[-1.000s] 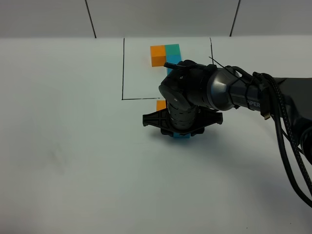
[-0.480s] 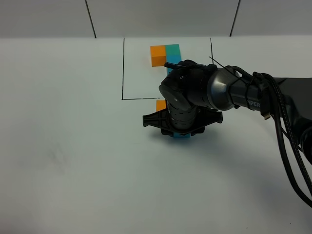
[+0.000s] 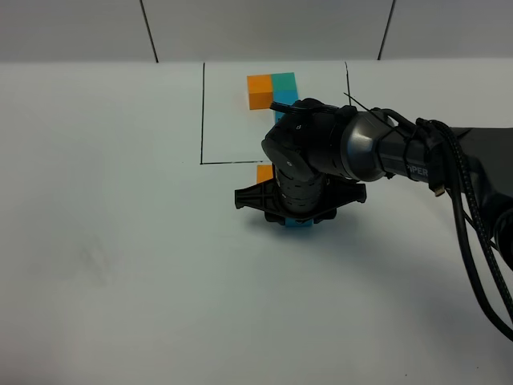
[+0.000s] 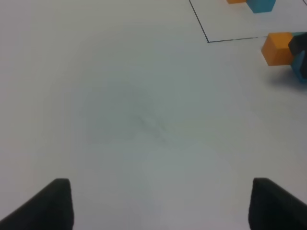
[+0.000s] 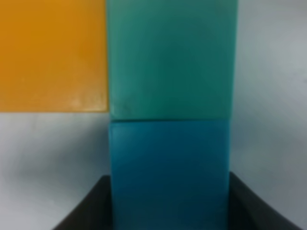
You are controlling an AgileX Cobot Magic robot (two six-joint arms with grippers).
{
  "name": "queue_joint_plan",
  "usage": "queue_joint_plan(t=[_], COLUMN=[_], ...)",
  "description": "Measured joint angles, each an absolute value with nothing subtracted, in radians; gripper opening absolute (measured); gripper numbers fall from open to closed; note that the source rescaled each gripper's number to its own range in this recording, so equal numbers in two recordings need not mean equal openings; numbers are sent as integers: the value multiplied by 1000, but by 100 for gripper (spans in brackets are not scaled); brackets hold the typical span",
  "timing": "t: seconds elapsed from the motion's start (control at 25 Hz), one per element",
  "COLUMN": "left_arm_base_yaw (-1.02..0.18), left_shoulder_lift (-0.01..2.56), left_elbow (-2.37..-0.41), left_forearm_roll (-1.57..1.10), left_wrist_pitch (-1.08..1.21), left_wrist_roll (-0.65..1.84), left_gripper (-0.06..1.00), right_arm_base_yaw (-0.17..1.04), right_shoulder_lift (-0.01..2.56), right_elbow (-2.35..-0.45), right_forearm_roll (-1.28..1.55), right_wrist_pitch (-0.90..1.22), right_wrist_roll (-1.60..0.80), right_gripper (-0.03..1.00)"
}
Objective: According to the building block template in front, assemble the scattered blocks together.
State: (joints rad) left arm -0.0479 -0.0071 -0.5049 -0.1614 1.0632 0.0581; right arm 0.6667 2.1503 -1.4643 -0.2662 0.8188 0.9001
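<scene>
The right gripper [image 3: 298, 210] pinches the blue block [image 5: 169, 170] between its fingers, seating it against the green block [image 5: 171, 57] beside the orange block [image 5: 53, 55] to mirror the template [image 3: 271, 90] at 12 o'clock. The left gripper [image 4: 158, 203] idles, fingers spread.

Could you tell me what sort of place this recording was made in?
Probably a robotics lab bench: a plain white table, a hand-drawn black rectangle framing a block template, and a cabled right arm working over small cubes.
</scene>
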Motion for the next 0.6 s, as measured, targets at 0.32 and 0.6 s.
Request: queue_joint_plan(t=[0.32, 0.6], left_arm_base_yaw=[-48, -48], left_shoulder_lift=[-7, -7], left_elbow=[-505, -505], left_forearm_roll=[-161, -161], left_wrist_pitch=[1063, 1063], left_wrist_roll=[58, 58], left_gripper=[61, 61], right_arm_base_yaw=[665, 665], right_shoulder_lift=[2162, 2123], right_elbow=[-1463, -1463], right_forearm_roll=[-245, -234], right_wrist_pitch=[826, 856], right_wrist_roll=[873, 811], right_gripper=[24, 80])
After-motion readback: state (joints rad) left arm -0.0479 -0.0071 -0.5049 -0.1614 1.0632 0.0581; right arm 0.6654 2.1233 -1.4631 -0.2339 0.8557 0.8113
